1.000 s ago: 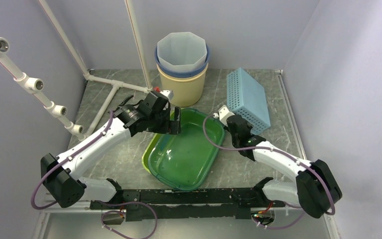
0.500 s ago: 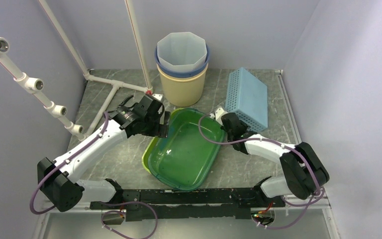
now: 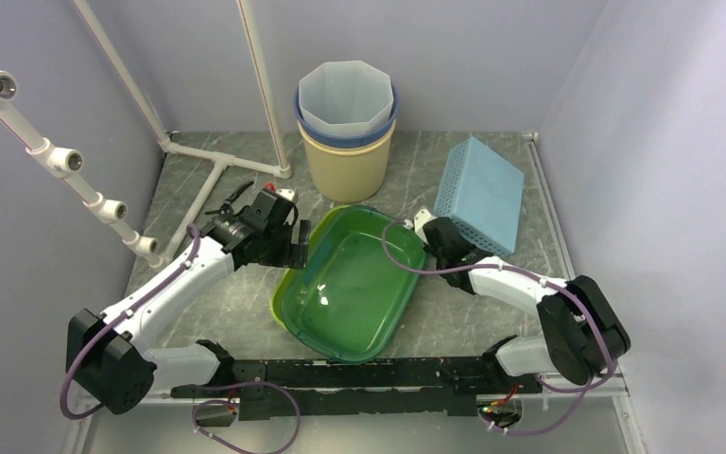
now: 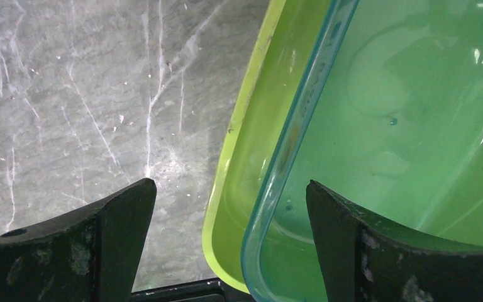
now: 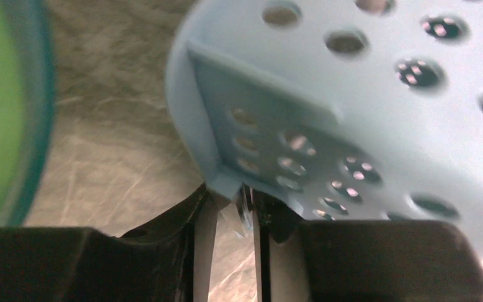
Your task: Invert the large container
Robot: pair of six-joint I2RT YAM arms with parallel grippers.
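One blue perforated basket [image 3: 484,194] is still tilted, not yet flat bottom-up, by the tabletop's [image 3: 541,241] right edge; our right gripper [image 5: 229,207] (barely parted, hold unclear) should release next; left gripper [image 3: 298,249] gapes empty.

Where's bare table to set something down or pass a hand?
Bare table: strip between the buckets and blue basket; near-side patch between left arm and green tubs; another between tubs and right arm. Crowded: left rear around the pipes, and the tubs fill the centre.
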